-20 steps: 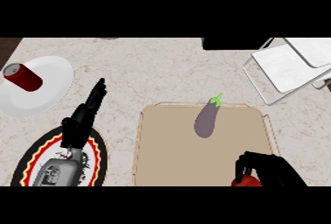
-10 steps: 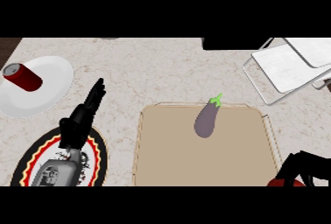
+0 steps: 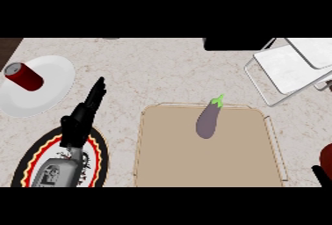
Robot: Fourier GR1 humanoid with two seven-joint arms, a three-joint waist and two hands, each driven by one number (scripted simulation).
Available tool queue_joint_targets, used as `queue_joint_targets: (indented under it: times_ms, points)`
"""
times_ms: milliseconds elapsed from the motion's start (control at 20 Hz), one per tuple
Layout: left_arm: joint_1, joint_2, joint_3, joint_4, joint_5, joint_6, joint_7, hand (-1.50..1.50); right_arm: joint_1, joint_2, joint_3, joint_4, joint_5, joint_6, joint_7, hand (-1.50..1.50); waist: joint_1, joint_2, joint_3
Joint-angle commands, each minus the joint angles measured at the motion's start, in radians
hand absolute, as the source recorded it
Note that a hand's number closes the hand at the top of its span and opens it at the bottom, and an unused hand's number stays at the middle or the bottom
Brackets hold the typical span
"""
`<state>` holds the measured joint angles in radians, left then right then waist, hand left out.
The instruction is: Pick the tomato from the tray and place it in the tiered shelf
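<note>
Head view gives me the speckled tabletop (image 3: 168, 66) from above. My left hand (image 3: 88, 112) rests at the left with its fingers straight, above a round plate with a black, red and yellow rim (image 3: 97, 145). At the right edge I see only a sliver of red, the tomato (image 3: 326, 156), with a black scrap of my right hand (image 3: 319, 173) just below it; I cannot tell how that hand's fingers stand. The tomato is off the tan tray (image 3: 194, 158), which carries a purple eggplant (image 3: 209, 121) with a green stem near its far side. The white tiered shelf (image 3: 285, 68) stands at the upper right. A red can (image 3: 24, 78) sits on a white plate (image 3: 52, 85) at the upper left; I can read no writing on it.
</note>
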<state>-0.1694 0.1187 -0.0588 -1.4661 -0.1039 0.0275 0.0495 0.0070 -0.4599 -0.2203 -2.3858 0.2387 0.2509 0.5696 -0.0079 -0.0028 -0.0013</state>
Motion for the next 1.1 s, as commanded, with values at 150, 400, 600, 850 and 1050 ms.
queue_joint_targets:
  times_ms: [150, 400, 600, 850, 1050]
  points:
    - [0.055, -0.016, -0.018, -0.027, -0.015, 0.006, -0.032, 0.0, -0.225, -0.173, -0.255, -0.028, -0.157, 0.044, 0.199, 1.5, 0.004, -0.002, 0.0]
    - [-0.064, -0.053, -0.018, 0.115, -0.058, 0.033, -0.051, 0.0, -0.411, -0.225, -0.194, 0.139, -0.136, 0.014, 0.241, 1.5, 0.009, 0.004, 0.0]
    - [0.055, -0.005, 0.0, 0.027, -0.02, -0.028, -0.094, 0.0, -0.488, -0.289, -0.251, 0.29, -0.146, 0.03, 0.193, 1.5, 0.015, 0.003, 0.001]
    - [-0.008, -0.003, 0.024, 0.039, -0.004, -0.045, -0.05, 0.0, -0.569, -0.321, -0.205, 0.426, -0.031, -0.016, 0.115, 1.5, 0.015, 0.004, 0.001]
    - [-0.067, -0.021, 0.02, 0.039, -0.032, -0.012, -0.001, 0.0, -0.666, -0.371, -0.186, 0.505, -0.042, -0.004, 0.123, 1.5, 0.013, 0.004, 0.0]
